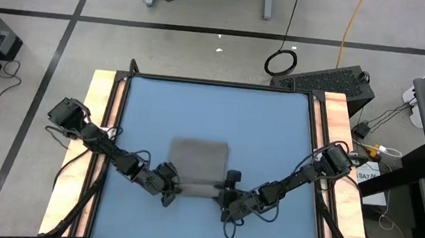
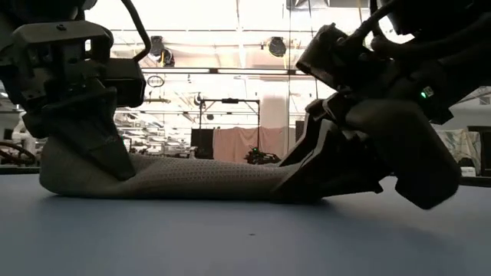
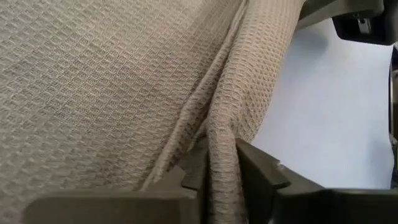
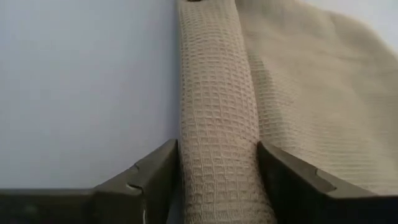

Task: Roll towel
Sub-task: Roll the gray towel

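Towel roll between right gripper fingers.

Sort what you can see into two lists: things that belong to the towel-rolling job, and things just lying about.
Part of the job:
- towel, its near edge rolled up
- left gripper, pinching a fold of the towel
- right gripper, jaws on either side of the rolled edge
- table

Just lying about:
- cable coil on the floor
- keyboard

towel on the table; left gripper and right gripper at its near corners.
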Action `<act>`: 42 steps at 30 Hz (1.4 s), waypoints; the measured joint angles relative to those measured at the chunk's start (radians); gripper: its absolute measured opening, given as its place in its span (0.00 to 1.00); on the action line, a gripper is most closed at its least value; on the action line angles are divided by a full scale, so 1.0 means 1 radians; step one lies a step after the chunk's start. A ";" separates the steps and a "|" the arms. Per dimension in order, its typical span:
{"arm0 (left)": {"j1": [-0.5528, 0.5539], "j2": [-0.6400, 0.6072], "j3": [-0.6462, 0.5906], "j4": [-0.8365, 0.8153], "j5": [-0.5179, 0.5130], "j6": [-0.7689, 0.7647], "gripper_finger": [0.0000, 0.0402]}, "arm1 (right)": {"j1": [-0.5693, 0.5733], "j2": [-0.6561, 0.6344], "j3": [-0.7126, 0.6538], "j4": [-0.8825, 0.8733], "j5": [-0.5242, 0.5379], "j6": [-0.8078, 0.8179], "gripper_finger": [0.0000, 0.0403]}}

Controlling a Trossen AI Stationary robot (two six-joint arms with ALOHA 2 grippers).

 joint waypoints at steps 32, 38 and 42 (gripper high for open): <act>-0.271 -0.191 -0.001 -0.082 -0.419 0.638 0.55 | -0.052 -0.001 0.000 -0.046 -0.195 0.410 0.13; -0.282 -0.038 -0.001 -0.065 -0.500 0.661 0.55 | -0.053 -0.001 0.000 -0.044 -0.198 0.422 0.13; -0.271 0.006 -0.001 -0.064 -0.524 0.658 0.55 | -0.053 0.000 -0.001 -0.044 -0.199 0.425 0.12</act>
